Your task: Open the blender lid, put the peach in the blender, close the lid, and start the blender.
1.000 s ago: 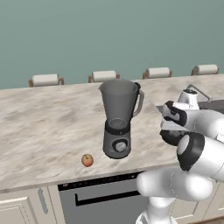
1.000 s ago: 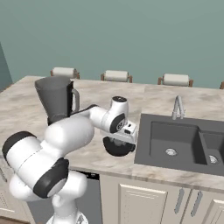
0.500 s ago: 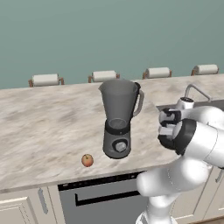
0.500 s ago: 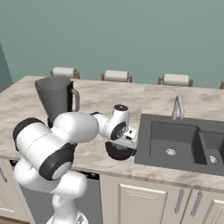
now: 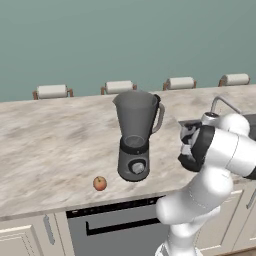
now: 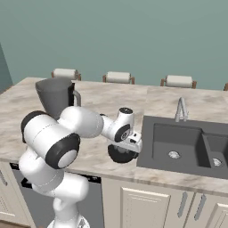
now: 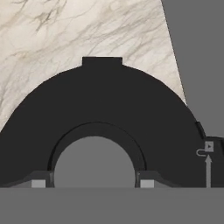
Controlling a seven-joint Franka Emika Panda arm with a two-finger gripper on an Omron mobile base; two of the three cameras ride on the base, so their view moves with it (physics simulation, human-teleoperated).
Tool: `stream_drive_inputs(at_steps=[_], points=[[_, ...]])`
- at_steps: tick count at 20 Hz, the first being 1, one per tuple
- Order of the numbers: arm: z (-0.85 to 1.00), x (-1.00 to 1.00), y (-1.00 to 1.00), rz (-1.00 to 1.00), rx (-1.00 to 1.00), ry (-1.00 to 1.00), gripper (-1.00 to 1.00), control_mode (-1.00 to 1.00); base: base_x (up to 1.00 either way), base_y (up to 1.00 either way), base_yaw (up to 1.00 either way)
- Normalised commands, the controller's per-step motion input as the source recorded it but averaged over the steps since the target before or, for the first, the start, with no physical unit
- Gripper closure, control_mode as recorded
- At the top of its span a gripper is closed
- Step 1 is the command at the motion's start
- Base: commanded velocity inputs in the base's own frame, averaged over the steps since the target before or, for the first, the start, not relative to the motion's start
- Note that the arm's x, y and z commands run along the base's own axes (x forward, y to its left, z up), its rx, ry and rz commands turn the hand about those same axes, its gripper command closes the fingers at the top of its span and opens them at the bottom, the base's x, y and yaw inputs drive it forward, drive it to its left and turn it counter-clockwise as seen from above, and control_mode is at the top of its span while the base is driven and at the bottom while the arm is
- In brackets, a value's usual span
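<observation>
I am holding the gripper (image 7: 92,183) clamped on the blender lid's (image 7: 131,109) knob, lid resting on the counter (image 7: 65,39).

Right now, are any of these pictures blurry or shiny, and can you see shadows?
Left base view: sharp, soft even light, no clear shadow under the blender and the peach. Right base view: also sharp, no glare on the sink. Hand view: the blender lid looms huge, flat black, with crisp edges.

The hand (image 7: 92,183) hides part of the blender lid (image 6: 119,153); its lower edge is cut off
</observation>
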Motion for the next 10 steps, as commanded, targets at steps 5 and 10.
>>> stream_drive_inputs(at_steps=[5, 10], points=[[-0.4, 0.19, 0.06, 0.0, 0.0, 0.0, -1.0, -1.0, 0.0, 0.0, 0.0], [-0.05, -0.06, 0.12, 0.0, 0.0, 0.0, -1.0, -1.0, 0.0, 0.0, 0.0]])
